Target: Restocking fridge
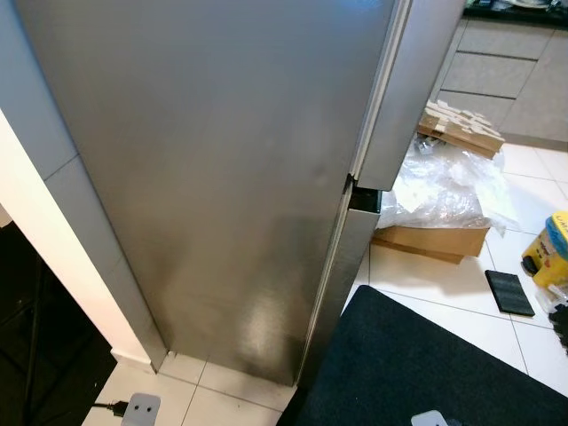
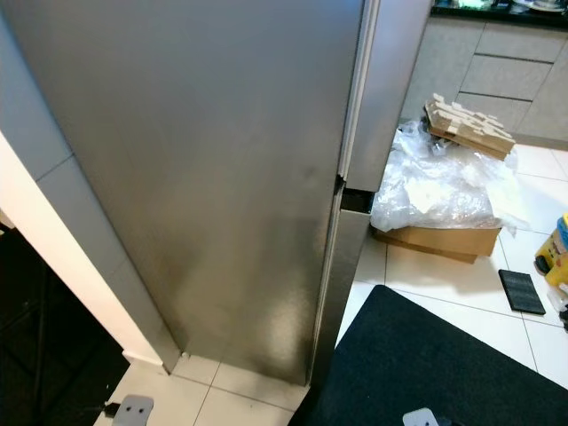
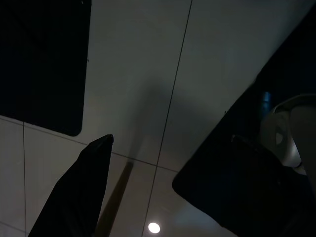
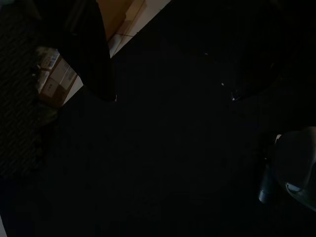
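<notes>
White floor tiles (image 1: 461,324) and a dark mat (image 1: 426,364) lie under you. Both arms are moving: the left gripper (image 3: 148,148) points at tile with its fingers apart; you cannot tell the right gripper's state above the mat. The fridge (image 1: 222,177) stands upright directly ahead, doors closed, its front facing your right, so the right arm is nearer.
</notes>
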`<state>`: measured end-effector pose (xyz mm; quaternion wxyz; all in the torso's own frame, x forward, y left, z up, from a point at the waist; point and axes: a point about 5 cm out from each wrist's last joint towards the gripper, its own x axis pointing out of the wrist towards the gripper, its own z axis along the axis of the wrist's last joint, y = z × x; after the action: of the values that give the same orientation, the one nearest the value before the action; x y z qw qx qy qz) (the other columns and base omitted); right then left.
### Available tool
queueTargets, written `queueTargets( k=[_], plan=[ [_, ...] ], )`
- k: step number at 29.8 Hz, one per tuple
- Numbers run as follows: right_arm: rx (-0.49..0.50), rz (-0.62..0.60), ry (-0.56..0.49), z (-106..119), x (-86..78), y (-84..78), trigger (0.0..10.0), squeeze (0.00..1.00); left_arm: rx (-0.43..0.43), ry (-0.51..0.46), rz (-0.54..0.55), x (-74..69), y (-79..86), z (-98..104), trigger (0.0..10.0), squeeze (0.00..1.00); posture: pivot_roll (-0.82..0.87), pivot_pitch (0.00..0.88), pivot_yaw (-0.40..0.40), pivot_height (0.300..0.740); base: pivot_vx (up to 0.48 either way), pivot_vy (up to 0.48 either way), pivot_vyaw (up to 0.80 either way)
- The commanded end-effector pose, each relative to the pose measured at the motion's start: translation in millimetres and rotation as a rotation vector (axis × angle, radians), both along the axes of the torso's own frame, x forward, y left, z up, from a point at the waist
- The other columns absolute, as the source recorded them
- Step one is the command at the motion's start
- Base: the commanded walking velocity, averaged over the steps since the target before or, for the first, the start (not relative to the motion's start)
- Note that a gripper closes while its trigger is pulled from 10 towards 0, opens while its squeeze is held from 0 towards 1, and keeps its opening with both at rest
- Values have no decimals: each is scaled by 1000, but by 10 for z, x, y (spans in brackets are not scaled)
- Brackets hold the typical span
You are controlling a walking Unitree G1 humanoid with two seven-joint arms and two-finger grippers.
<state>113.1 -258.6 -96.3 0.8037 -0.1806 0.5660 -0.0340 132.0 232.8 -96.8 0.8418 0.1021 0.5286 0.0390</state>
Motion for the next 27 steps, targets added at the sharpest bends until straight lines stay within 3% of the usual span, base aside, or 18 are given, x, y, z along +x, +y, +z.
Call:
queueTargets(
  k=[1,27],
  plan=[
    [14,-22,-2,-8,-22,6,10000,0,-3,23,-8,-53,-20,-24,10000,0,39,0,-6,740,0,0,0],
    [18,-18,-2,-10,-16,18,10000,0,-9,25,1,-55,-24,-26,10000,0,40,0,-5,740,0,0,0]
  ],
)
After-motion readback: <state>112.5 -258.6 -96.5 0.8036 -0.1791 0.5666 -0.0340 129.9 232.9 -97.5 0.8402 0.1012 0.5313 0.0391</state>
